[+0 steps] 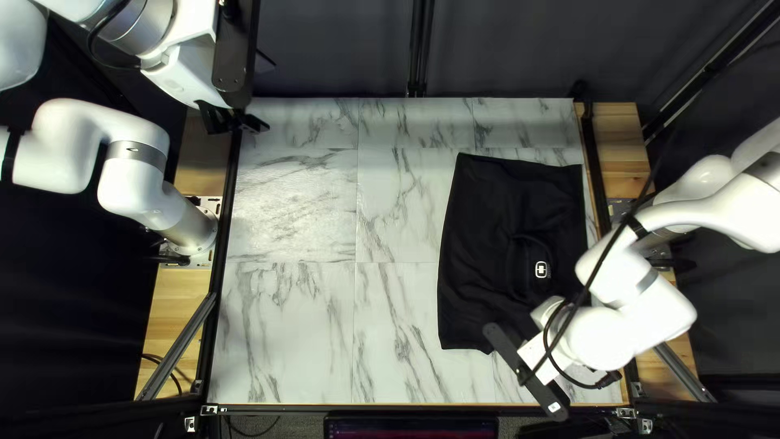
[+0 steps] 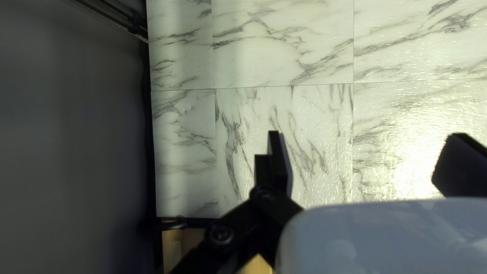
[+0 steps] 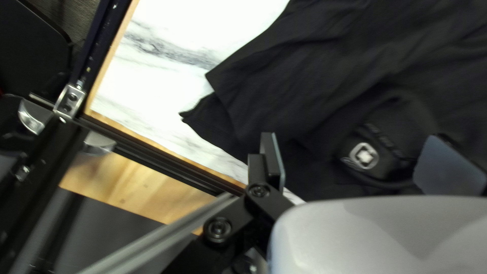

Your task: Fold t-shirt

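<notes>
My left gripper [image 1: 242, 123] hangs over the table's far left corner, away from the cloth. In the left wrist view the left gripper [image 2: 362, 147] is open above bare marble tiles. The black t-shirt [image 1: 487, 236] lies flat, with some wrinkles, on the table's right part; its neck area with a white mark faces my right arm. From above, my right gripper [image 1: 538, 358] covers the shirt's near right part, its fingertips hidden. The right gripper [image 3: 355, 152] is open over the black t-shirt [image 3: 314, 66], touching no cloth that I can make out; two layered cloth corners lie beside it.
The marble-patterned table [image 1: 292, 325] has a black frame rail [image 1: 223, 236] along its left side. A thin cable [image 1: 605, 252] crosses in front of my right arm. Beside the right gripper are a wooden strip [image 3: 132, 187] and a metal corner bracket [image 3: 70, 101].
</notes>
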`<state>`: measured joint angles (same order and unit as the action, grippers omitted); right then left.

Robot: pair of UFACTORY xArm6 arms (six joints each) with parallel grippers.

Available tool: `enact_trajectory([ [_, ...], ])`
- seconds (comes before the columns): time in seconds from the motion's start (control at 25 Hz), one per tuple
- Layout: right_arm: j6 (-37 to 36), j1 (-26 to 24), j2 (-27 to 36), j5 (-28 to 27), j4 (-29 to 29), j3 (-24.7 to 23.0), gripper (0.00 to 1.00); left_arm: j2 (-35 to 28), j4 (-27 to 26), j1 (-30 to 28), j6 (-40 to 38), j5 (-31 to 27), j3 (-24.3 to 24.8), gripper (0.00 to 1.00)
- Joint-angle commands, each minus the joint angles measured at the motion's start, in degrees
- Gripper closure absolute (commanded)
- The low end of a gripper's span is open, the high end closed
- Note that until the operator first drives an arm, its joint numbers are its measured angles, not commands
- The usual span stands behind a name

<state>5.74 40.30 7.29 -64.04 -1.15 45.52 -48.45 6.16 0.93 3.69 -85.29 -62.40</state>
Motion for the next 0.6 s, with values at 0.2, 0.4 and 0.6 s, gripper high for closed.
enact_trajectory([
  [0.2,8.6,-0.84,2.46,1.35,-2.42,-3.09,0.0,0.0,0.0,0.0,0.0,0.0,0.0,0.0],
  [0.4,8.72,-0.66,2.49,1.51,-1.93,-3.35,0.0,0.0,0.0,0.0,0.0,0.0,0.0,0.0],
  [0.6,2.99,-1.12,1.52,6.85,-3.37,-6.99,0.0,0.0,0.0,0.0,0.0,0.0,0.0,0.0],
])
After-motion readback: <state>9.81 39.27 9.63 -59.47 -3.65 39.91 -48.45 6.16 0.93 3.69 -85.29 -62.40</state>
